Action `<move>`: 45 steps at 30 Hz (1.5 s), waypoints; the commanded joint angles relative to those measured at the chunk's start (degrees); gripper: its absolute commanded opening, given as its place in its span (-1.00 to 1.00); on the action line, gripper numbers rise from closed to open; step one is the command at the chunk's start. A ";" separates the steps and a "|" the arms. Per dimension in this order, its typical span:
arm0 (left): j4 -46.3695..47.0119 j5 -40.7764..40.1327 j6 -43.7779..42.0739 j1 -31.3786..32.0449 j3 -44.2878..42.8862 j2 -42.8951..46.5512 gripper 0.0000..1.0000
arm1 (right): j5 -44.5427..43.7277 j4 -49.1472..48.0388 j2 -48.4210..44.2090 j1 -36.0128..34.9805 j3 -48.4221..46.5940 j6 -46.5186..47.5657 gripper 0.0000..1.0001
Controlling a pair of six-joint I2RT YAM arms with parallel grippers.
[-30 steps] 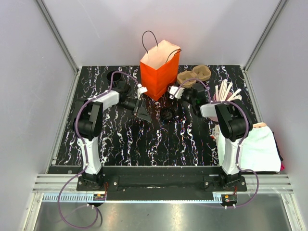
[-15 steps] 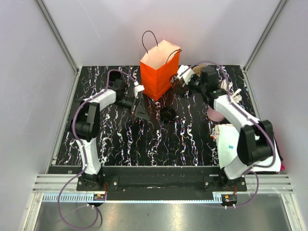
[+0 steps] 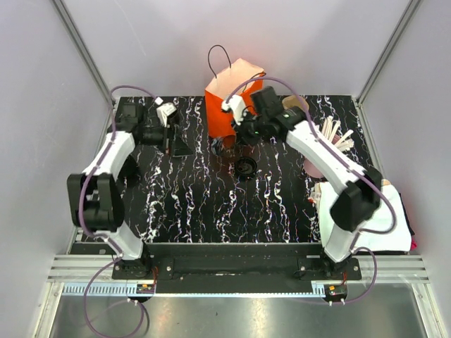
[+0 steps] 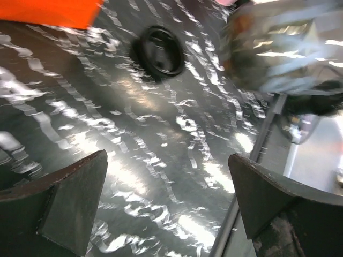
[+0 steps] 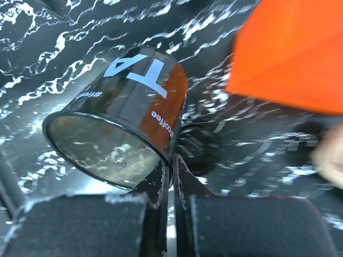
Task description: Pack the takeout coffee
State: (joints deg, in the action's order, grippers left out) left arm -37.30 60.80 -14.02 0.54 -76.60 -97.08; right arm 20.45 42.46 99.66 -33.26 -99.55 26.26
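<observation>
The takeout coffee's black cup (image 5: 126,110), with an orange panel reading "#coffee", hangs tilted above the table. Its open mouth faces the right wrist camera. My right gripper (image 5: 172,166) is shut on its rim, one finger inside and one outside. In the top view this gripper (image 3: 238,134) holds the cup (image 3: 227,143) just in front of the orange paper bag (image 3: 227,105). The round black lid (image 3: 245,167) lies apart on the table, also visible below the cup (image 5: 199,149). My left gripper (image 3: 173,134) stands wide open at the back left with nothing between its fingers (image 4: 75,198).
A brown pulp tray (image 3: 294,104) sits behind the right arm. A pink cup with white sticks (image 3: 331,137) stands at the right. A white cloth (image 3: 380,211) lies on the table's front right corner. The left wrist view shows the lid (image 4: 161,51) and the bag's base (image 4: 48,10).
The right arm swung left and carried the cup from beside the tray to the front of the bag. The left arm drew back from the bag to the left, its jaws wider.
</observation>
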 commanded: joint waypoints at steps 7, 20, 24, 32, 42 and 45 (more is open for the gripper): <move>6.52 -8.58 -2.06 -7.12 9.00 15.76 0.98 | -0.76 24.77 22.75 -6.46 -19.71 -12.45 -1.00; 12.86 -14.04 -1.19 -9.59 18.32 23.42 0.98 | -5.15 32.96 29.46 -10.95 -26.14 -14.92 -0.99; 13.48 -13.95 -0.66 -9.59 19.20 23.86 0.98 | -5.68 32.87 29.71 -12.09 -26.22 -15.10 -0.94; 13.48 -13.51 0.22 -9.59 19.38 23.51 0.98 | -7.53 32.78 31.91 -12.10 -27.63 -14.84 -0.88; 13.83 -13.07 0.22 -9.59 19.91 23.34 0.97 | -7.97 32.60 32.18 -12.71 -27.72 -14.84 -0.70; 14.01 -12.81 0.22 -9.59 20.08 23.25 0.98 | -7.79 32.60 31.39 -12.89 -28.33 -14.75 -0.49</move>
State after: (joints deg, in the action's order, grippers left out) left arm -26.04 47.53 -13.87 -8.91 -57.23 -74.94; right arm 13.50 74.54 132.14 -45.39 -124.77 11.77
